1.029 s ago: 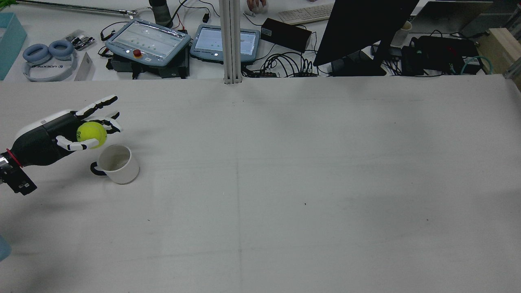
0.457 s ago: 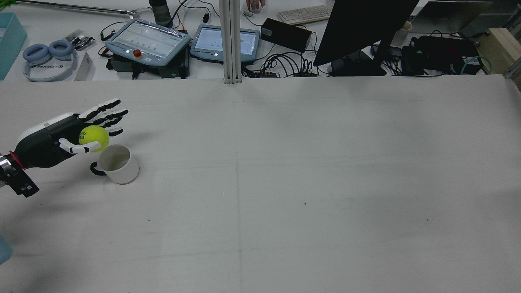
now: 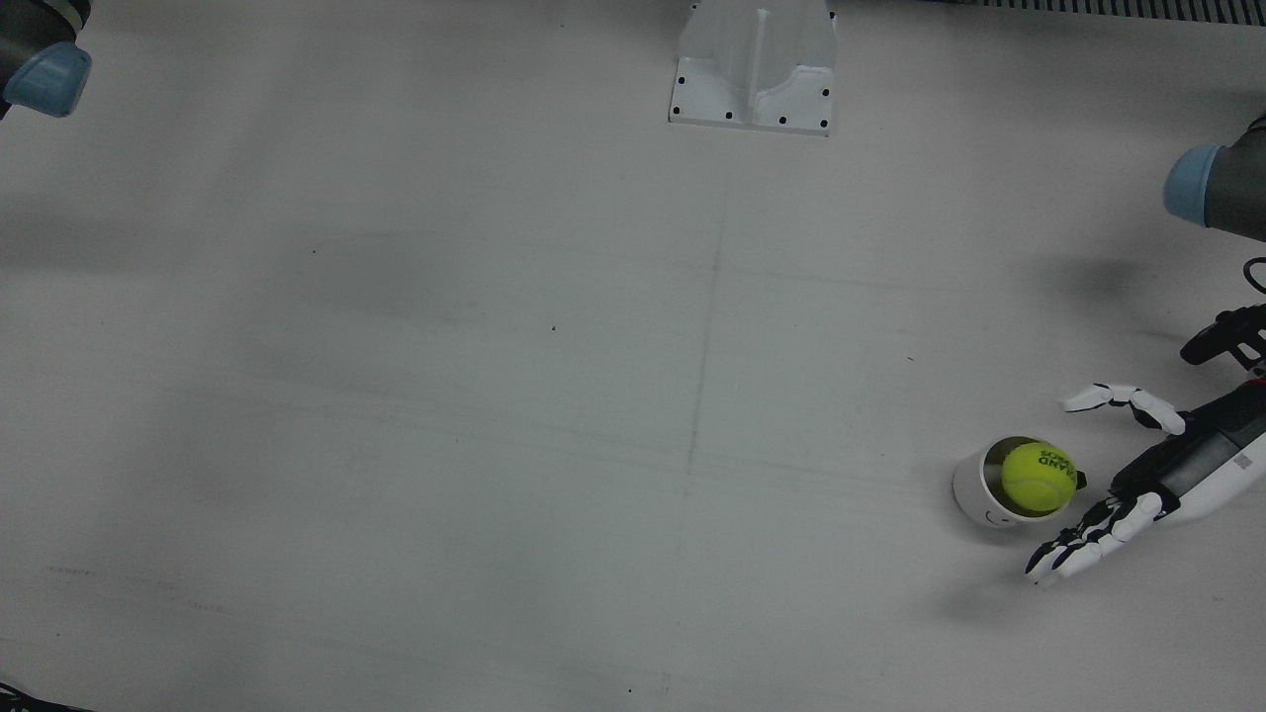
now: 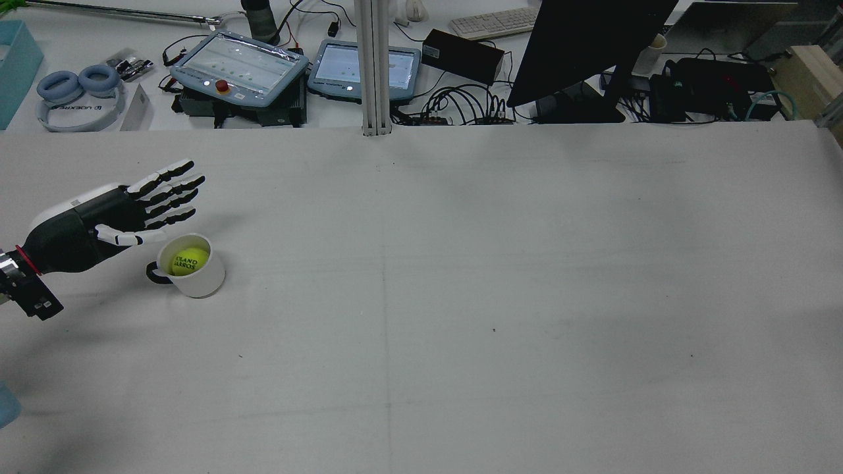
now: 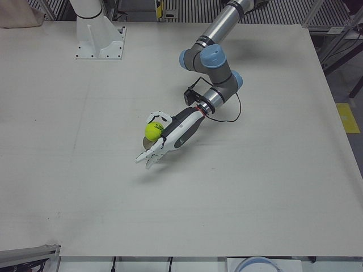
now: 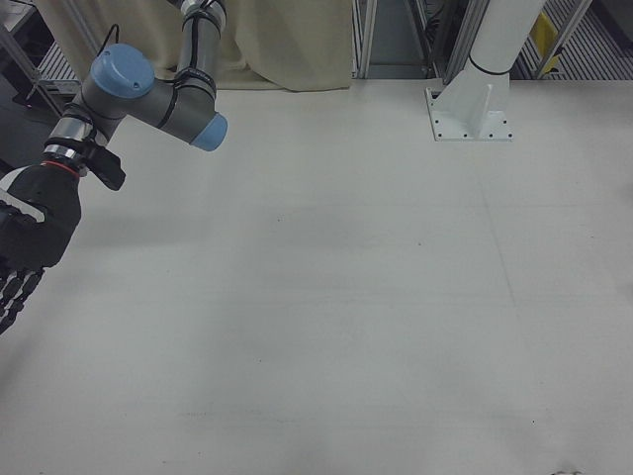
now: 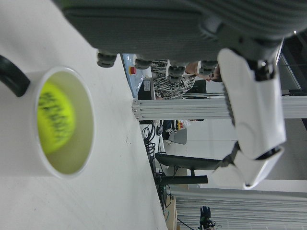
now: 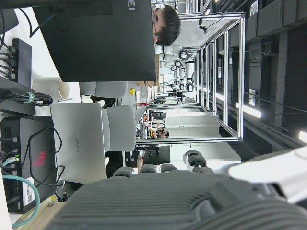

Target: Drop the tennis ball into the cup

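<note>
The yellow-green tennis ball (image 4: 185,261) lies inside the white cup (image 4: 207,280), which stands upright on the table with its dark handle toward my left hand. The ball (image 3: 1036,476) in the cup (image 3: 974,494) also shows in the front view. My left hand (image 4: 118,220) hovers just beside and above the cup, fingers spread straight, holding nothing. The left hand view looks down on the ball (image 7: 55,122) within the cup's rim (image 7: 88,143). My right hand (image 6: 25,242) hangs at the far side of the station, fingers apart and empty.
The white table (image 4: 461,296) stretches wide to the right of the cup. A post base (image 3: 754,64) stands at the robot's side. Beyond the far edge lie two teach pendants (image 4: 240,66), headphones (image 4: 79,95) and a monitor (image 4: 586,46).
The ball has left my left hand and dropped into the cup. The hand's fingers have spread out straight; the hand has stayed beside the cup.
</note>
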Controlling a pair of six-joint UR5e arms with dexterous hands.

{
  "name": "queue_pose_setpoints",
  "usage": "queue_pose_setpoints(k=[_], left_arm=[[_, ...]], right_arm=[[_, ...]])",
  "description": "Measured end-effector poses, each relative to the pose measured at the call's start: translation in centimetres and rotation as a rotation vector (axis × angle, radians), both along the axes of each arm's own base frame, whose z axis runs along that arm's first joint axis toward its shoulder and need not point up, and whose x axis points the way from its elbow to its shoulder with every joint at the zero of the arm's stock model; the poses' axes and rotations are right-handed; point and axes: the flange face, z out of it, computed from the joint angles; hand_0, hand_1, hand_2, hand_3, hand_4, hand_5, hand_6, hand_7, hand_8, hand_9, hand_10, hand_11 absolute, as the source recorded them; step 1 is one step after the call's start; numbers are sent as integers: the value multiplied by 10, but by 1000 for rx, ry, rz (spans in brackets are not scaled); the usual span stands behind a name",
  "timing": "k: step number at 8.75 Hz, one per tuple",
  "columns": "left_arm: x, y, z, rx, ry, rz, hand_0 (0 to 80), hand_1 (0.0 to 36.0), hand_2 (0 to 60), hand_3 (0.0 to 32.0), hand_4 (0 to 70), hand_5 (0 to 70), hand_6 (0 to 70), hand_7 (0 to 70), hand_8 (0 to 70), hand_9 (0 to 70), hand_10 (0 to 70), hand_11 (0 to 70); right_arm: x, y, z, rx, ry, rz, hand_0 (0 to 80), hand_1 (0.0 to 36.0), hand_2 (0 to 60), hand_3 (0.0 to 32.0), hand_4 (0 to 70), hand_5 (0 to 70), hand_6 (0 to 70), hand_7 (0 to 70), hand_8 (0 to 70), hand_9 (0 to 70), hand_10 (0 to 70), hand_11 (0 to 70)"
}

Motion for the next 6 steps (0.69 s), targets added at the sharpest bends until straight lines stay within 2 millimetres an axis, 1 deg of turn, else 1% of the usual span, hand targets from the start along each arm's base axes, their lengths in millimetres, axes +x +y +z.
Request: queue_pose_setpoints(k=[1,2,3,4,5,6], left_arm=[[0,0,1,-2,-2,0,461,191,272,176,0,61,78,53,13,0,14,40],[0,0,3,-5,-4,0,461,193,292,180,0,70,78,43,13,0,14,40],[0,0,5,-7,-6,0,461,188,314,176,0,93,193,27,33,0,14,40],[-1,0,8,-12,-7,1,463,204,346,172,0,88,157,35,26,0,16,45],[-4,1,10,-18,-3,0,466,217,340,166,0,67,43,52,6,0,18,47],[-16,-2,13,-34,11,-12,466,216,343,168,0,71,80,49,13,0,18,47]], right_arm=[[0,0,0,0,0,0,0,0,0,0,0,0,0,0,0,0,0,0],[0,0,0,0,-1,0,0,0,0,0,0,0,0,0,0,0,0,0],[0,0,0,0,0,0,0,0,0,0,0,0,0,0,0,0,0,0],[0,0,0,0,0,0,0,0,0,0,0,0,0,0,0,0,0,0],[0,0,0,0,0,0,0,0,0,0,0,0,0,0,0,0,0,0],[0,0,0,0,0,1,0,0,0,0,0,0,0,0,0,0,0,0]])
